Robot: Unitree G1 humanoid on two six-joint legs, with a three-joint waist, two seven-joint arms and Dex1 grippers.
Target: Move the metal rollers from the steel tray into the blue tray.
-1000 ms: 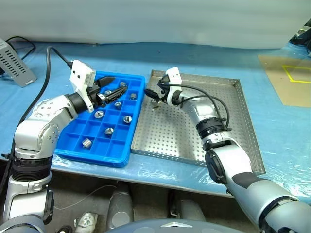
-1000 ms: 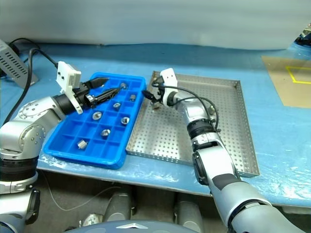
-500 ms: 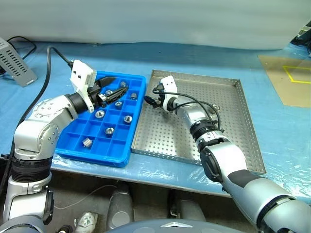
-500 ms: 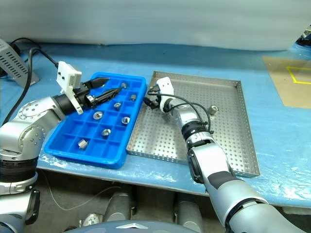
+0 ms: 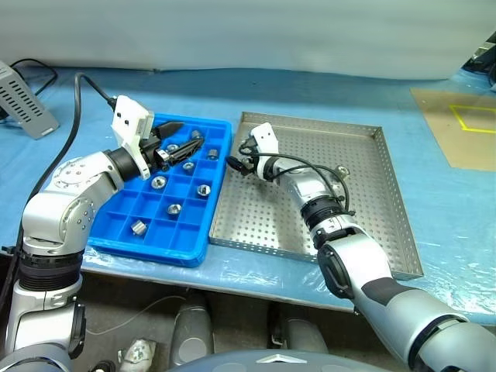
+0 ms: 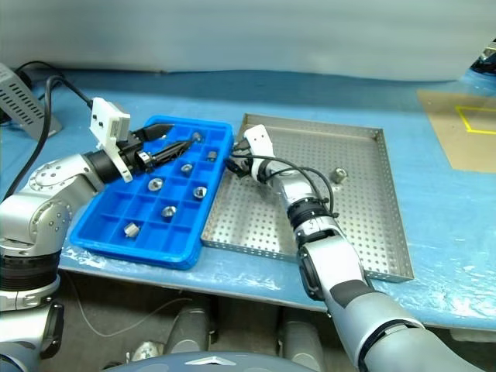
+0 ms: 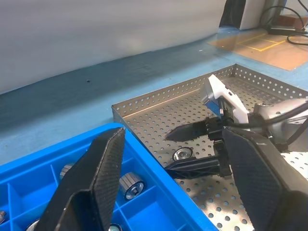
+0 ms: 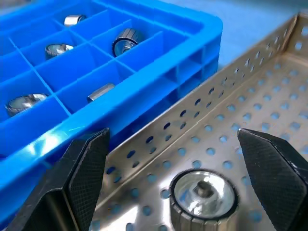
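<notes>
Right pincer: my right gripper [image 8: 168, 192] is low over the steel tray [image 5: 364, 225], right by its corner next to the blue tray [image 5: 116, 232], fingers spread wide with nothing between the pads yet.
Target roller: one metal roller [image 8: 202, 195] stands on end on the perforated floor, sitting squarely between my two open fingers [image 8: 86, 168], just beside the tray's rim wall.
Other roller in steel tray: a second roller [image 5: 343, 171] lies further off on the far right part of the floor, well apart from my pincer.
Left pincer: my left gripper [image 5: 172, 139] hovers above the blue tray's far end, fingers parted, holding nothing.
Blue tray: several rollers [image 5: 159, 182] sit in separate compartments, one to a cell.
Tray layout: the blue tray lies on the left, the steel tray just beside it on the right.
</notes>
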